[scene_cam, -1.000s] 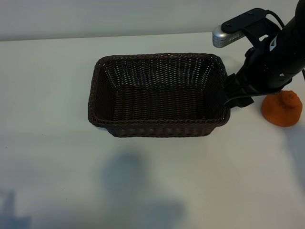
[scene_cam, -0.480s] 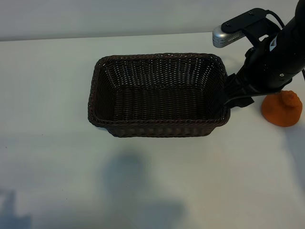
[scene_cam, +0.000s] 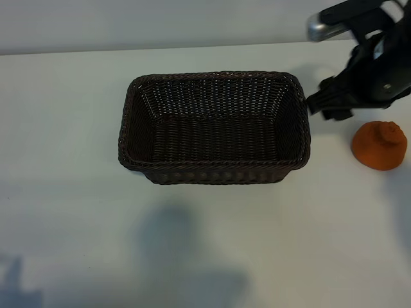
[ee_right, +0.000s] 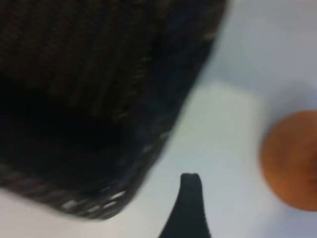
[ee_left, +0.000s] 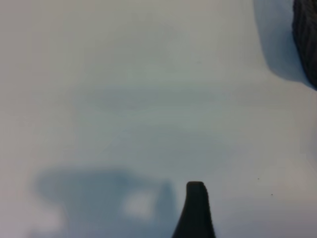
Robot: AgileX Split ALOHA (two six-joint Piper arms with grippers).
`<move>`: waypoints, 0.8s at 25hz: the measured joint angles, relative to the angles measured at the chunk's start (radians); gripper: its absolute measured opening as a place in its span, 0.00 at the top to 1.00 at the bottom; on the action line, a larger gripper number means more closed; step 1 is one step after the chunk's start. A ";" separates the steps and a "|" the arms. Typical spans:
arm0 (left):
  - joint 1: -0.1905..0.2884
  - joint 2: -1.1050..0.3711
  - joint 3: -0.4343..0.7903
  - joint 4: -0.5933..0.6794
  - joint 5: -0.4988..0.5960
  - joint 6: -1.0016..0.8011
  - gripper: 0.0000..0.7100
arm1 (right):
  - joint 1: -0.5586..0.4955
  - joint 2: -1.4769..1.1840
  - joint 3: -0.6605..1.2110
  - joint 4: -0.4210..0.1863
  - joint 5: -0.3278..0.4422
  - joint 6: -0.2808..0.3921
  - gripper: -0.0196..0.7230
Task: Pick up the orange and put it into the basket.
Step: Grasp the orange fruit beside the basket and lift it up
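Observation:
The orange (scene_cam: pixel 379 146), knobby bump on top, rests on the white table to the right of the basket (scene_cam: pixel 215 168). The dark brown wicker basket stands mid-table with nothing in it. My right gripper (scene_cam: pixel 326 106) hovers just off the basket's far right corner, behind and to the left of the orange, open and holding nothing. In the right wrist view one dark fingertip (ee_right: pixel 190 186) shows over bare table between the basket's wall (ee_right: pixel 99 74) and the orange (ee_right: pixel 292 158). The left arm is outside the exterior view; its fingertip (ee_left: pixel 196 191) hangs over bare table, open, nothing in it.
A corner of the basket (ee_left: pixel 307 39) edges into the left wrist view. The white table (scene_cam: pixel 77 212) ends at a pale wall along the back. Soft shadows lie on the table's near side.
My right arm has moved back and to the right, away from the basket's right wall. The orange and the basket have not moved.

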 joint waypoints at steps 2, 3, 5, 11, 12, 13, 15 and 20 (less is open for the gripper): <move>-0.023 0.000 0.000 0.000 0.000 0.000 0.16 | -0.062 0.012 0.000 -0.004 -0.017 0.009 0.17; -0.034 0.000 0.000 0.000 0.000 0.000 0.16 | -0.093 0.020 0.000 -0.004 -0.028 0.011 0.17; -0.043 0.000 0.000 0.000 -0.001 0.000 0.16 | -0.150 0.042 0.000 -0.004 -0.046 0.012 0.17; -0.044 0.000 0.000 0.000 -0.001 0.001 0.16 | -0.262 0.122 0.000 -0.010 -0.058 0.012 0.17; -0.044 0.000 0.000 0.000 -0.001 0.001 0.16 | -0.266 0.135 0.000 -0.012 -0.062 0.012 0.17; -0.044 0.000 0.000 0.000 -0.001 0.001 0.16 | -0.269 0.148 0.000 -0.012 -0.064 0.012 0.17; -0.044 0.000 0.000 0.000 -0.001 0.001 0.16 | -0.270 0.174 0.000 -0.012 -0.072 0.012 0.17; -0.044 0.000 0.000 0.000 -0.001 0.002 0.16 | -0.272 0.252 0.000 -0.012 -0.103 0.012 0.17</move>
